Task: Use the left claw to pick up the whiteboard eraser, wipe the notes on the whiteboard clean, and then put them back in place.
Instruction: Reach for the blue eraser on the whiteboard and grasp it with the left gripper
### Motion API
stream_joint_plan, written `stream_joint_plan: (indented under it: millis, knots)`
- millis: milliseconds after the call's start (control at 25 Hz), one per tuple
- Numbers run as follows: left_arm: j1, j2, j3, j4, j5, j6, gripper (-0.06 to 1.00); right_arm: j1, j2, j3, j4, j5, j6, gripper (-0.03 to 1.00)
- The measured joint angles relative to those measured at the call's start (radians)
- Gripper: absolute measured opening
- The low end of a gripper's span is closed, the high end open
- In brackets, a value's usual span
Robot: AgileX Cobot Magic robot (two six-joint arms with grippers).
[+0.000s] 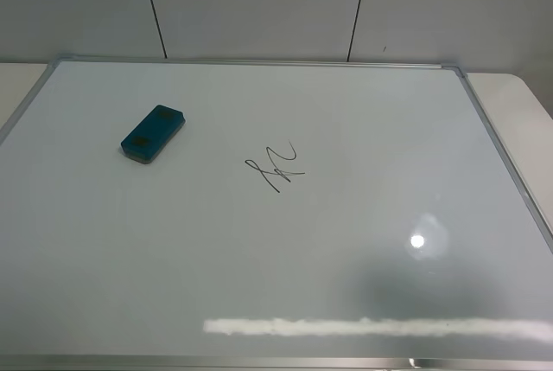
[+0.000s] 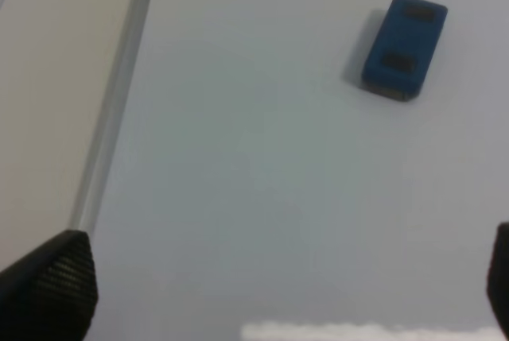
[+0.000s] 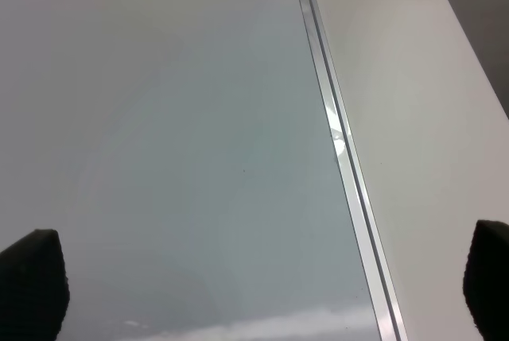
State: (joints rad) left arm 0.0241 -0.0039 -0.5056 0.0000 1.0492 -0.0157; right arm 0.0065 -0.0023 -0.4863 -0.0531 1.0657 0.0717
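Observation:
The whiteboard (image 1: 363, 293) lies flat and fills most of the exterior high view. The teal-blue whiteboard eraser (image 1: 153, 134) lies on its left part, with two dark patches on top. The notes (image 1: 275, 166), a thin black scribble, sit near the board's middle, to the right of the eraser. Neither arm shows in the exterior high view. In the left wrist view my left claw (image 2: 270, 293) is open and empty, its fingertips (image 2: 52, 289) wide apart above the bare board, with the eraser (image 2: 404, 45) well ahead of it. My right gripper (image 3: 262, 289) is open and empty over the board's right edge.
The board's silver frame (image 2: 111, 118) runs beside the left claw, with pale table beyond it. The right frame edge (image 3: 342, 158) crosses the right wrist view, with table surface (image 3: 429, 158) beside it. A panelled grey wall (image 1: 259, 3) stands behind the board.

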Motion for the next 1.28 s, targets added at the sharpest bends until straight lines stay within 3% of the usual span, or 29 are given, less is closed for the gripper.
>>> stream_joint_plan:
  millis: [1280]
  knots:
    - [0.0,0.0,0.0,0.0,0.0,0.0,0.99,0.0,0.0,0.0,0.0,0.0,0.0,0.99]
